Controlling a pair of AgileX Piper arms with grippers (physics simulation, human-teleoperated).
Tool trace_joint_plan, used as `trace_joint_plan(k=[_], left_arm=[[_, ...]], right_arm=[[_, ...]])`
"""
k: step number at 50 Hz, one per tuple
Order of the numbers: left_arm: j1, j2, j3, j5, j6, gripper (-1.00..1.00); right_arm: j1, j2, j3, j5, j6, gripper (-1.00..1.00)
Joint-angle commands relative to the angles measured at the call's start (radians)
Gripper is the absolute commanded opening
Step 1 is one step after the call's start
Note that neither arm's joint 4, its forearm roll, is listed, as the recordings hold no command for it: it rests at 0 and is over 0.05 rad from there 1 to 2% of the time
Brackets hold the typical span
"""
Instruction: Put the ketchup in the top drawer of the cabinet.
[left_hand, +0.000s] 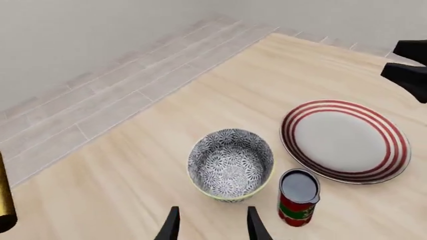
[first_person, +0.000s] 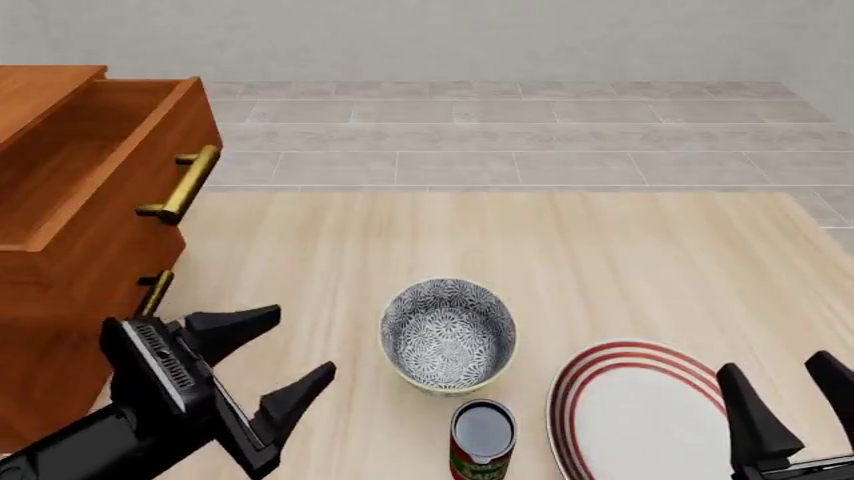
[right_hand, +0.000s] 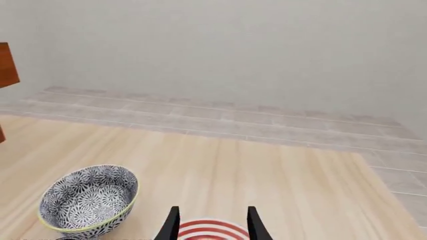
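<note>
Between the two sets of fingers, near the table's (first_person: 627, 250) front edge, the ketchup (first_person: 482, 442) is seen standing upright, its lower part cut off by the frame in the front view. It is touched by neither gripper: the left gripper (first_person: 272, 363) is spread wide and empty, its two dark fingers apart, with the can off to the right of them and the patterned bowl (first_person: 449, 332) lying ahead and to the same side. In the left wrist view only the fingertips are shown, the bowl just beyond them and the can beside the right-hand tip. The right gripper (first_person: 795, 400) is likewise released and empty, poised over the red-striped plate (first_person: 638, 412), whose near part is cropped; in its own wrist view only a sliver of the plate is visible between the fingertips. Well to the left of the left fingers, the cabinet (first_person: 54, 300) is partly cut off, its top drawer (first_person: 114, 170) pulled open, and the inside floor can be made out. The lower drawer's (first_person: 67, 350) handle is half hidden behind the left arm.
</note>
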Motion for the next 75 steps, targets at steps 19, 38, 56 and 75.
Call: trace_joint_plan(k=[19, 38, 56, 75], left_arm=[[-0.270, 0.418, -0.045, -0.244, -0.049, 1.00], [-0.345, 0.586, -0.053, -0.318, -0.040, 1.00], [-0.309, 0.752, -0.039, -0.445, 0.014, 1.00], [-0.294, 0.871, -0.080, -0.517, 0.001, 1.00]], right_arm=[[0.017, 0.013, -0.006, 0.010, 0.014, 1.00], [0.023, 0.012, 0.004, -0.002, 0.049, 1.00], [0.028, 0.014, 0.010, -0.007, 0.058, 1.00], [0.037, 0.022, 0.016, -0.013, 0.061, 1.00]])
